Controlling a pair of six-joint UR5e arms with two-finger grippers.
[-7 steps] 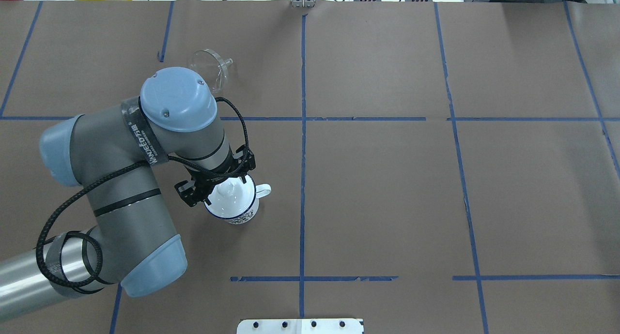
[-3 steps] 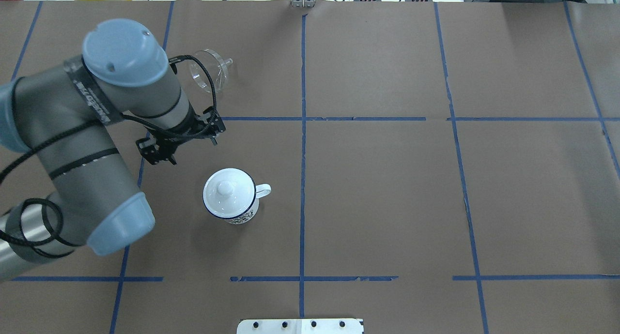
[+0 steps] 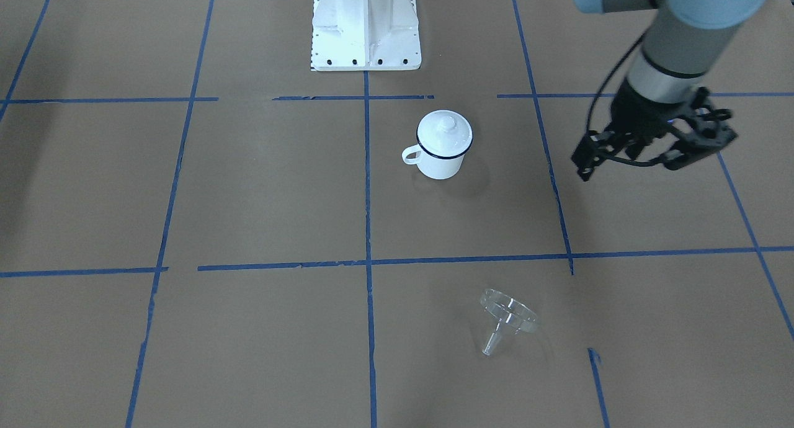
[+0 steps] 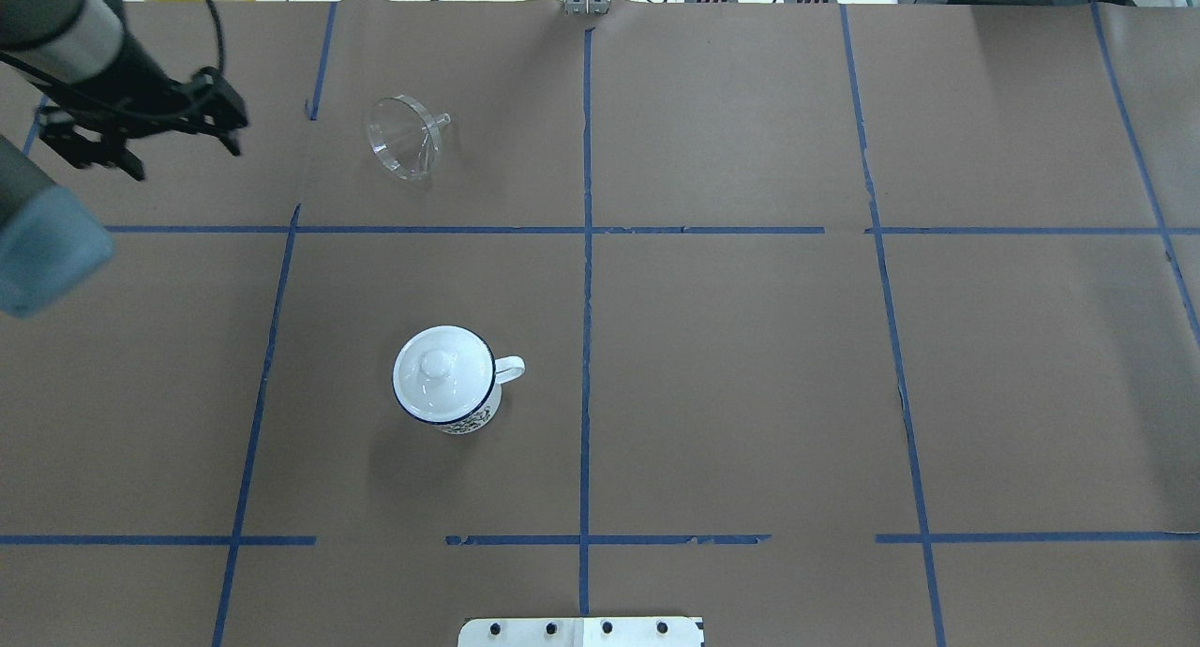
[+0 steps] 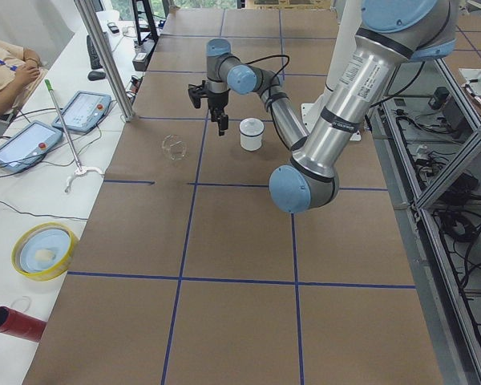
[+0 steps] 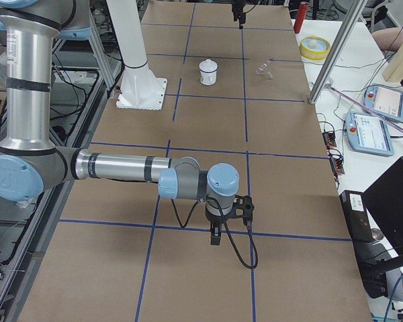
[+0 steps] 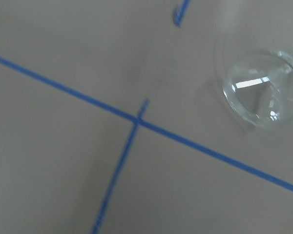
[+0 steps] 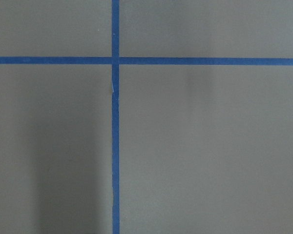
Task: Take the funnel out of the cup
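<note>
The clear funnel [image 4: 408, 145] lies on its side on the brown table, apart from the cup. It also shows in the front view [image 3: 505, 319] and the left wrist view [image 7: 261, 90]. The cup [image 4: 448, 394] is a white mug with a dark blue rim and stands upright, a white knobbed lid [image 4: 439, 370] on top. My left gripper [image 4: 141, 150] hangs in the air at the far left, open and empty, well away from both; it also shows in the front view [image 3: 639, 158]. My right gripper [image 6: 215, 238] shows only in the right side view, and it is open and empty.
The robot's white base plate [image 3: 365, 25] stands at the near table edge in front of the cup. A yellow bowl [image 5: 42, 250], a red cylinder [image 5: 16, 323], tablets [image 5: 24, 144] and a metal post [image 5: 104, 56] are on the operators' side, beyond the funnel.
My left arm has pulled back from over the cup and swung up to the far left. The cup with its lid and the funnel have not moved.
</note>
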